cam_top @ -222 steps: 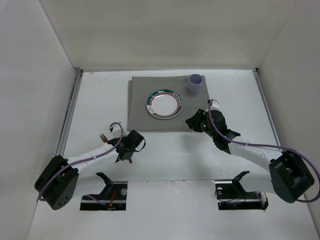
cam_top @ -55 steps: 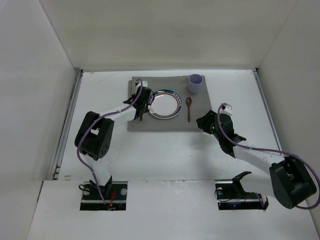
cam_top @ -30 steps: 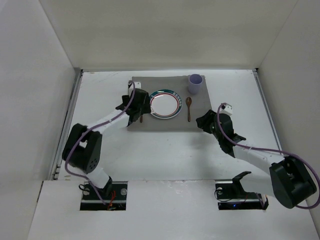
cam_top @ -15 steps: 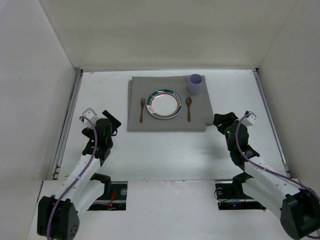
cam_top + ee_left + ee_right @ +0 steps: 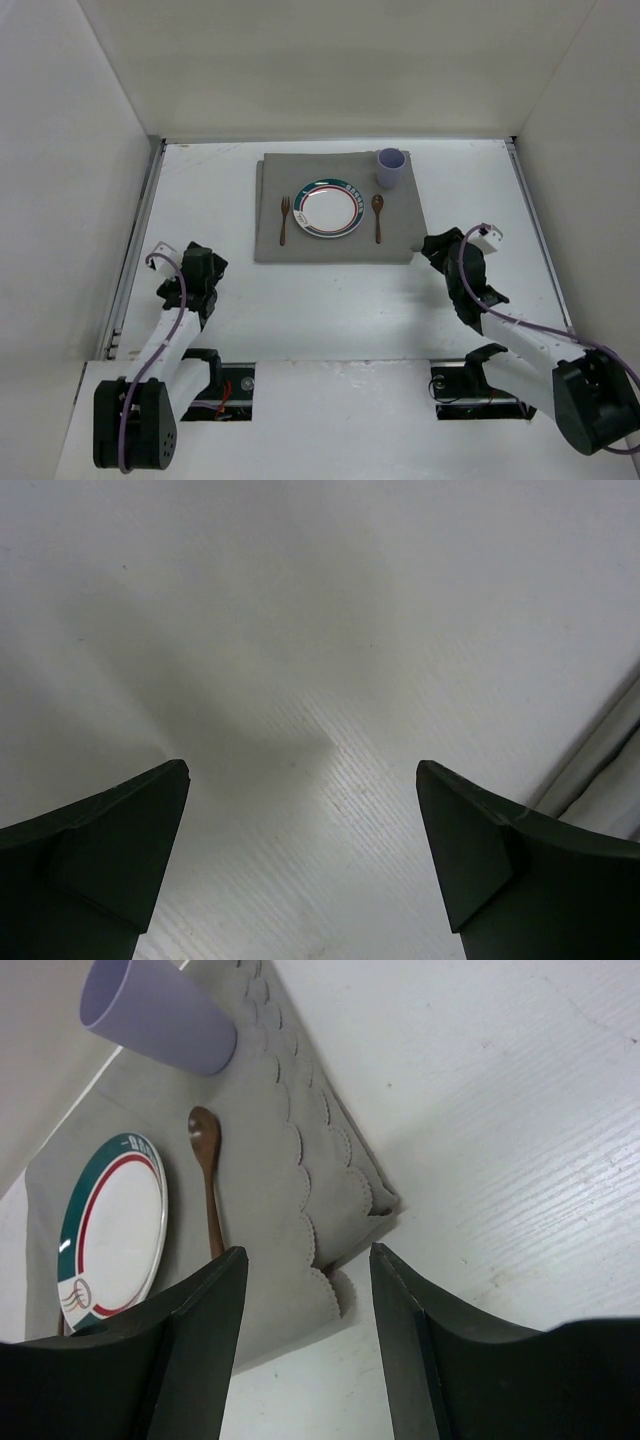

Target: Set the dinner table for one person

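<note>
The right gripper (image 5: pixel 308 1252) hangs low over the white dinner table (image 5: pixel 500 1140), its two dark fingers spread apart with nothing between them. Just ahead of it, seen through the gap between the fingers, lies the near right corner of a grey cloth mat (image 5: pixel 270 1160), whose scalloped edge is doubled over there. Farther out from this gripper, a brown wooden spoon (image 5: pixel 208 1175) rests on the mat with its bowl pointing away. A white plate (image 5: pixel 110 1220) rimmed in green and red sits just beyond the spoon on its far side, close to it but not touching. A lilac cup (image 5: pixel 160 1015) stands upright at the mat's far right corner, past the spoon's bowl. In the overhead view a small brown fork (image 5: pixel 283 220) lies on the other side of the plate, parallel to the spoon, and is the farthest piece from this gripper. The left gripper (image 5: pixel 303 770) is well apart from the setting, its jaws likewise wide open and holding nothing. Only bare tabletop shows beneath it, and a grey rail (image 5: pixel 135 250) along the table's left edge runs close by on its outer side. White walls (image 5: pixel 60 200) enclose the table.
</note>
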You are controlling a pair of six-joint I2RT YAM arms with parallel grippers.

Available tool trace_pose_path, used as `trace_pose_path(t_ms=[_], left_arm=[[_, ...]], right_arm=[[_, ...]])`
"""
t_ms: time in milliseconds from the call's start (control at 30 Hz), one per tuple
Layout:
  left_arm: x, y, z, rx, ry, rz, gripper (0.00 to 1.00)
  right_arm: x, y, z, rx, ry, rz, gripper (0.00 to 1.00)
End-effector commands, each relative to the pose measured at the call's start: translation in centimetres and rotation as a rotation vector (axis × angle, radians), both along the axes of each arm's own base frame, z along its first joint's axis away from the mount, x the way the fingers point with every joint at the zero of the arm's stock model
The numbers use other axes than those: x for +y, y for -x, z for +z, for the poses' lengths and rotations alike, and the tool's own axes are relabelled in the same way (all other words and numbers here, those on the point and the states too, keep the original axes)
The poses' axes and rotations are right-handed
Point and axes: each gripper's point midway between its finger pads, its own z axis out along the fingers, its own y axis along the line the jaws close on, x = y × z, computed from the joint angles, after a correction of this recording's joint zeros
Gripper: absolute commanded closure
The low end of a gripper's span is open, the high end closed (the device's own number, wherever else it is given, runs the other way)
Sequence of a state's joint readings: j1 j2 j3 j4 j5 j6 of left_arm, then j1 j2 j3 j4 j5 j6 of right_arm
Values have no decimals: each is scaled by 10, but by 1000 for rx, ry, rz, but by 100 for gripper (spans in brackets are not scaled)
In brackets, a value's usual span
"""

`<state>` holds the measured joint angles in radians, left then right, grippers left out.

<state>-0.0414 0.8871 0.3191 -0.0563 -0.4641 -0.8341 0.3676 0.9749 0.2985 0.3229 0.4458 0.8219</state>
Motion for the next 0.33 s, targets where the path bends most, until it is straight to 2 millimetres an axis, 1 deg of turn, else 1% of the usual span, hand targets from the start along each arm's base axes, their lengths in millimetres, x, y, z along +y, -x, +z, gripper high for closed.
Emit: trace_pose_path(t_ms=[0,133,200,300], left_arm=[[-10,-15,10,-63,28,-21,0],[-18,-26,16,-74,25,-55,0],[-23,-29,15,-74,22,-70,0],[-30,-35,13,-62,21,-92,0]], right_arm=[[4,-14,26,-74,-20,-6,42],[11,-17,21,-56,-26,27,42],[15,-18,22,-54,-23,42,42],[18,-22,15,-32,-8,52,42]])
